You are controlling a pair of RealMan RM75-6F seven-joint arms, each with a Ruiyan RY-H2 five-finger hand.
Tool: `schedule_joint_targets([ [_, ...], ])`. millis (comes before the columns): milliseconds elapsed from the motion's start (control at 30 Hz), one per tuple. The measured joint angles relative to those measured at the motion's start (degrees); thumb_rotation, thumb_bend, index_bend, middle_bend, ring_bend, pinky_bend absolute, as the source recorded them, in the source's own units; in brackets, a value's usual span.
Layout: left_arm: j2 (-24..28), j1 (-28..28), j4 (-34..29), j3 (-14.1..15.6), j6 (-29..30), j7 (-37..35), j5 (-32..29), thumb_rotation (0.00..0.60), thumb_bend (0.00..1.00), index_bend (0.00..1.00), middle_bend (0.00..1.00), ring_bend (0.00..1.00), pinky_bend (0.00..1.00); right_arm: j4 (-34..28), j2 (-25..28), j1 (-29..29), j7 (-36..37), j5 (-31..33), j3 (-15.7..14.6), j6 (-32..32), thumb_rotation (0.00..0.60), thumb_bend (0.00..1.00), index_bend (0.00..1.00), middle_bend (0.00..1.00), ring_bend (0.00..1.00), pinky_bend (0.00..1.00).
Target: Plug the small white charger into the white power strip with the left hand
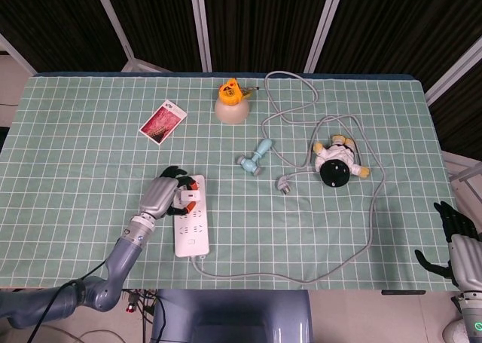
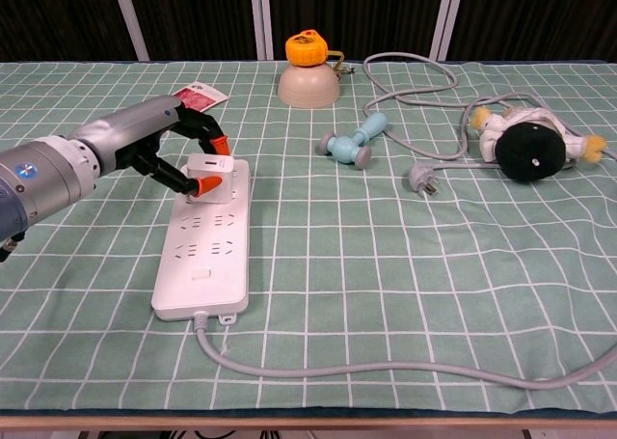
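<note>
On the checked cloth [image 2: 405, 265], left hand [image 2: 159, 140] fingers [image 2: 198, 189] pinch charger [image 2: 208, 171]; right hand [image 1: 456, 234], head view only, spread.

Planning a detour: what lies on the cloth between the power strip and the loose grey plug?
Nothing: in the chest view, only bare checked cloth runs between the power strip and the loose plug; the blue roller lies farther back.
</note>
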Motion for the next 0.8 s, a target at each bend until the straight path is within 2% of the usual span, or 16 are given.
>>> schedule_joint_targets([
  [233, -0.5, 1.0, 1.7, 0.5, -0.1, -1.4, 1.1, 0.600, 0.40, 0.57, 0.56, 0.18, 0.11, 0.1, -0.1, 0.0, -0.1, 0.0, 0.0, 0.1, 0.600, 0.35, 0.00, 0.00, 0.00, 0.00],
  [400, -0.5, 1.3, 2.1, 0.2, -0.1, -1.4, 1.4, 0.600, 0.36, 0.54, 0.54, 0.17, 0.10, 0.1, -0.1, 0.0, -0.2, 0.0, 0.1, 0.2, 0.600, 0.35, 0.00, 0.00, 0.00, 0.00],
  [600, -0.1, 1.6, 1.6, 0.0, -0.4, -0.7, 1.4, 0.600, 0.18, 0.35, 0.30, 0.06, 0.02, 0.1, -0.2, -0.1, -0.1, 0.0, 0.1, 0.3, 0.600, 0.35, 0.00, 0.00, 0.00, 0.00],
  [800, 0.6, 1.6, 0.8, -0.5, -0.5, 0.1, 1.3, 0.600, 0.12, 0.28, 0.19, 0.00, 0.00, 0.0, -0.2, -0.1, -0.1, 0.1, 0.1, 0.3, 0.600, 0.35, 0.00, 0.00, 0.00, 0.00],
])
